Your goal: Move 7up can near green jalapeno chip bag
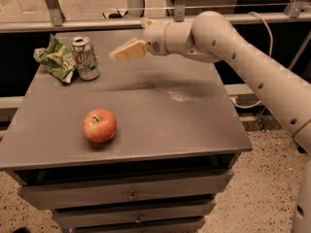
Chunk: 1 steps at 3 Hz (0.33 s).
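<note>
The grey drawer cabinet [194, 130] holds everything. The arm [243, 57] reaches in from 3 o'clock. The green jalapeno chip bag [56, 59] lies at 10 o'clock and the red apple [99, 125] at 7. The 7up can [85, 58] stands upright against the bag's 3 o'clock edge. The gripper [127, 51] hangs apart at the can's 3 o'clock (parted or closed, I cannot tell).

The robot's single arm [257, 72] is stretching in from the right edge of the view, slanting up and to the left as a thick, pale, rounded link dotted with small dark holes. At its upper end it is bending at a bulbous joint [211, 30] and running nearly level toward the left. The wrist [163, 37], a shorter pale cylinder, is carrying that line onward. The gripper [127, 51] is hanging in the air at the upper middle of the view, its cream-yellow tip pointing left and slightly downward.
</note>
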### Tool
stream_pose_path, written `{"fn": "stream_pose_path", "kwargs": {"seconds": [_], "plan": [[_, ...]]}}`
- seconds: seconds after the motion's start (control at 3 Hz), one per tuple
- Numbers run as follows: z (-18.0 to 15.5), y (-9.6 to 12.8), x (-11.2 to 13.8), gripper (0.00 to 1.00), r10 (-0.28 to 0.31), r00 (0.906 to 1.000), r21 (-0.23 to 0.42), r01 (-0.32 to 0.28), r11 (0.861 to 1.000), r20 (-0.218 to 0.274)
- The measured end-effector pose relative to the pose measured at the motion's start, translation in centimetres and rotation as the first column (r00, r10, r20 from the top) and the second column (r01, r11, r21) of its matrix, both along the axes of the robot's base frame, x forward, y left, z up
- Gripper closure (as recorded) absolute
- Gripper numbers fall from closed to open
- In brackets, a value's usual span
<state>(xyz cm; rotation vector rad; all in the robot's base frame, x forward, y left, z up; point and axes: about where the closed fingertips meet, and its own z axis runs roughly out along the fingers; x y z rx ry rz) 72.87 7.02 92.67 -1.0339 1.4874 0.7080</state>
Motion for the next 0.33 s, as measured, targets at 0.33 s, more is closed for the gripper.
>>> {"fn": "stream_pose_path", "kwargs": {"seconds": [0.33], "plan": [[0.04, -0.81, 0.11, 0.0, -0.013, 0.9999, 0.0, 0.013, 1.0, 0.002]]}}
